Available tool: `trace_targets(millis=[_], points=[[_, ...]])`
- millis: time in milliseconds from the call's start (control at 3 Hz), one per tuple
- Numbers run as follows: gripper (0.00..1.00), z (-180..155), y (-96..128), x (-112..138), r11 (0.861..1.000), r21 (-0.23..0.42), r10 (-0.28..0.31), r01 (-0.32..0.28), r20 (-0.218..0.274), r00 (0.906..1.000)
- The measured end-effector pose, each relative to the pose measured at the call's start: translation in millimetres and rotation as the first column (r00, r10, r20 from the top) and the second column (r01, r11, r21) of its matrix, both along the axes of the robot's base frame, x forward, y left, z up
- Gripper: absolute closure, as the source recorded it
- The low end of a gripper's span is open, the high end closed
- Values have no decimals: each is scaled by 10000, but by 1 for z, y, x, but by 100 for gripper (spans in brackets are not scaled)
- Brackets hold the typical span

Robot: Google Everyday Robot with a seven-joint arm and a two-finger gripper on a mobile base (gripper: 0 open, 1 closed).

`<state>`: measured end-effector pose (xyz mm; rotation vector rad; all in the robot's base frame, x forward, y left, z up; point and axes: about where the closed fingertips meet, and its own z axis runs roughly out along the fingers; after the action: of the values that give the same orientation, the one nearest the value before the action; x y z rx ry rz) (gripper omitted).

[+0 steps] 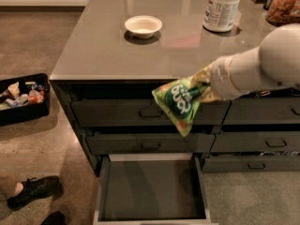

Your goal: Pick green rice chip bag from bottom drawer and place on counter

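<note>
The green rice chip bag hangs tilted in the air in front of the upper drawer fronts, just below the counter's front edge. My gripper is shut on the bag's top right corner; its white arm reaches in from the right. The bottom drawer stands pulled open below the bag and shows a bare dark floor. The glossy grey counter spreads above and behind.
A white bowl and a white tub stand on the counter, with a jar of brown snacks at the far right. A black bin of packets sits on the floor at left. A person's shoe is at bottom left.
</note>
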<state>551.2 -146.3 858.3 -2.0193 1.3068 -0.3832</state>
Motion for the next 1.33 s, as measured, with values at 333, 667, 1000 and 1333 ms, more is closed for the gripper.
trace_targets(millis=[333, 667, 1000, 1333], points=[[100, 53, -1, 9, 9999, 56, 144, -148, 740, 9972], [100, 72, 5, 33, 9920, 1051, 661, -696, 366, 9971], [100, 49, 15, 71, 9427, 3217, 1261, -883, -985, 9871], [100, 50, 14, 112, 8518, 5205, 1505, -591, -1352, 9793]])
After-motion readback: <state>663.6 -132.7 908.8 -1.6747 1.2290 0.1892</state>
